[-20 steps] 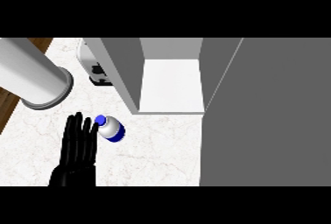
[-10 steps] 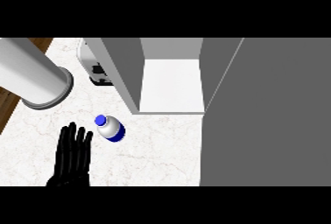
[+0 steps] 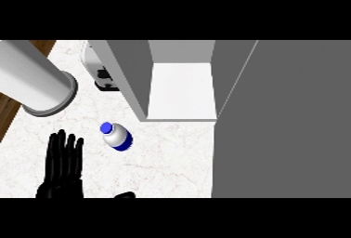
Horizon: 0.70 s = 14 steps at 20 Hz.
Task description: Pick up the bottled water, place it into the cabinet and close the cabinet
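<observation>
One hand clearly in view: the left hand (image 3: 63, 162), fingers straight and holding nothing, beside the bottled water (image 3: 117, 136).
Bottled water: upright on the marble counter (image 3: 171, 158), near the open cabinet (image 3: 181, 90).
Risk: a sideways brush could topple the bottle.
Hidden: right hand, all but its fingertips at the bottom edge; cabinet door (image 3: 284, 121) blocks everything at right.

The bottle (image 3: 116, 136) stands on the counter (image 3: 165, 162), left of centre. Just right and far of it, the cabinet (image 3: 182, 88) sits open, its door (image 3: 281, 121) at the right. The left hand (image 3: 63, 165) rests near-left of the bottle, apart. A cylinder (image 3: 34, 79) lies far left.
</observation>
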Each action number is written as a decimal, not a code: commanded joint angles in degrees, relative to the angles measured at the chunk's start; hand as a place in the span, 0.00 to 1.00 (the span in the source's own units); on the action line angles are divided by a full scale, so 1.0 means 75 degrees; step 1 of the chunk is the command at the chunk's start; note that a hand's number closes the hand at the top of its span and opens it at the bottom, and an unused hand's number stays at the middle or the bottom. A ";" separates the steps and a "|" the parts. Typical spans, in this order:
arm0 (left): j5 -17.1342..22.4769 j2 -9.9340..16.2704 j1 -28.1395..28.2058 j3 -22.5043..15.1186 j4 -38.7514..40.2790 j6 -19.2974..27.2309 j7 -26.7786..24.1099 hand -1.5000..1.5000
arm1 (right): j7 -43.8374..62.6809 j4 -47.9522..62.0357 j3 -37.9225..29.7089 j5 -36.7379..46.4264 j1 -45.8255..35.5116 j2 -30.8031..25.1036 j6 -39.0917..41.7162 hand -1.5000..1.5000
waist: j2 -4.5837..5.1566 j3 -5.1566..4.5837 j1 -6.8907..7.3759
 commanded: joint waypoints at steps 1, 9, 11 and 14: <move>0.0311 0.0082 -0.0114 0.0630 0.0963 -0.0427 -0.0698 0.00 | -0.0336 0.0097 0.0384 0.0402 0.0247 0.0145 0.0042 0.00 | 0.0002 -0.0001 -0.0010; 0.0732 0.0284 -0.0692 0.1457 0.2016 -0.1069 -0.0727 0.00 | -0.0605 0.0295 0.0242 0.0220 0.0369 0.0025 0.0331 0.00 | 0.0003 0.0001 -0.0026; 0.0817 0.0315 -0.0782 0.1667 0.2380 -0.1277 -0.0922 0.00 | -0.0448 0.0169 0.0188 0.0084 0.0324 -0.0023 0.0290 0.00 | 0.0005 0.0001 -0.0020; 0.1031 0.0406 -0.0936 0.1995 0.2881 -0.1707 -0.1099 0.00 | -0.0063 0.0006 -0.0046 -0.0182 0.0040 -0.0141 0.0160 0.00 | 0.0007 0.0001 -0.0004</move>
